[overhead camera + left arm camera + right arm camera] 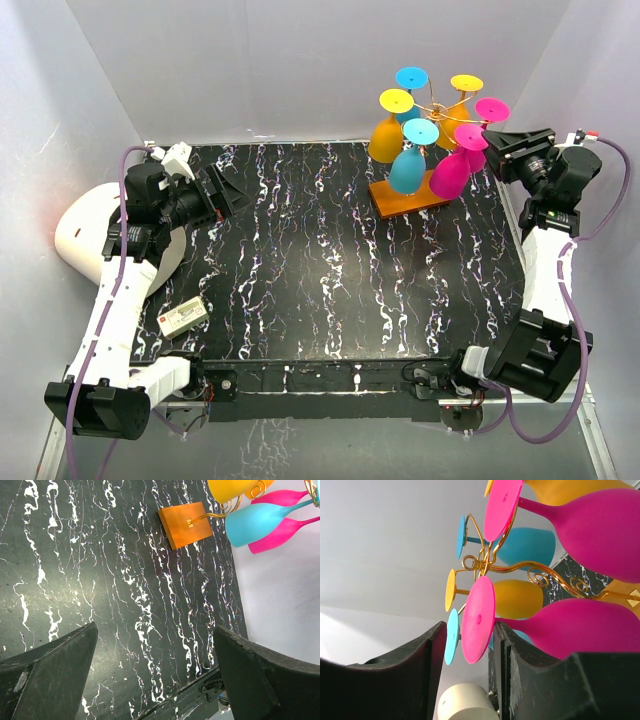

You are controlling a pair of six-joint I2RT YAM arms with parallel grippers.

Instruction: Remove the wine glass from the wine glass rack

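The wine glass rack (432,108) is a gold wire stand on an orange base (410,197) at the table's back right, with several coloured glasses hanging bowl-down. The nearest magenta wine glass (452,172) hangs on its right side. My right gripper (469,630) is at that glass's round foot (478,620), with the disc between the fingers. The right finger (505,650) is against the foot's underside by the stem, and a gap shows at the left finger (432,650). My left gripper (155,630) stands wide open over the table's left side, holding nothing.
Blue (408,165) and yellow (386,135) glasses and a second magenta glass (600,530) crowd the same rack. A small white box (183,317) lies near the table's front left. White walls enclose the back and both sides, close behind the rack.
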